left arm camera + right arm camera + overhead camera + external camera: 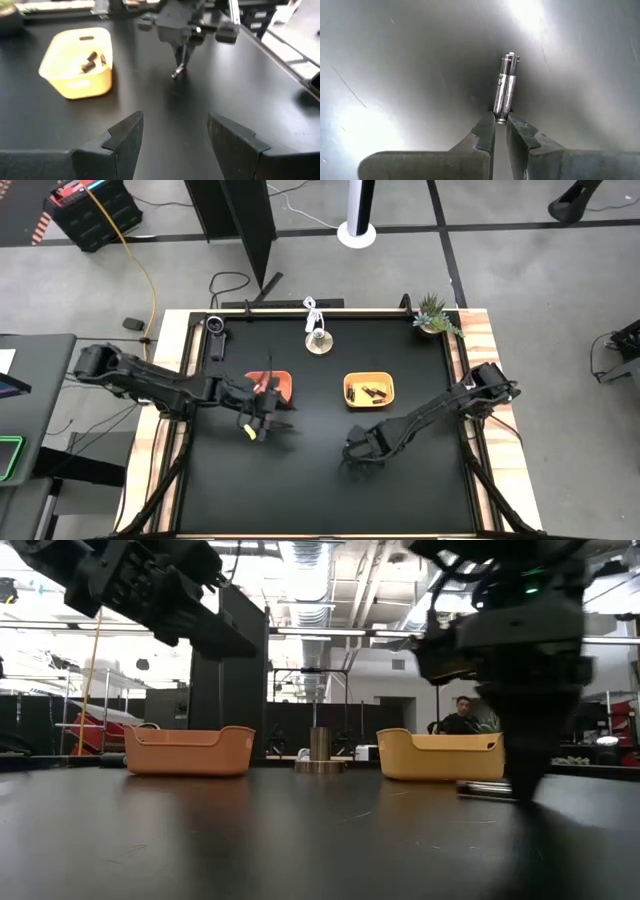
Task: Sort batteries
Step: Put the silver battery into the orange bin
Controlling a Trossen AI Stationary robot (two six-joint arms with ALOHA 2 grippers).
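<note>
A silvery battery [506,87] sits at the tips of my right gripper [501,120], which is shut on it at the table's middle right [352,455], nearer than the yellow tray [368,390]. Several dark batteries [90,60] lie in that yellow tray. The orange tray [280,383] stands to its left. My left gripper [175,145] hangs open beside the orange tray's near side [278,420], with nothing between its fingers, and faces the right gripper. My right gripper pinches one end of the silvery battery [500,116] between its two fingertips. The fingers come from above, pointing steeply down. The battery sticks out sideways from the tips, about level [485,790], low over the table. Whether it rests on the table I cannot tell.
A round metal-and-wood object with a white cable [318,340] stands at the far middle. A small plant [435,315] is at the far right corner. A dark round item [215,328] is at the far left. A person [460,718] sits beyond the table.
</note>
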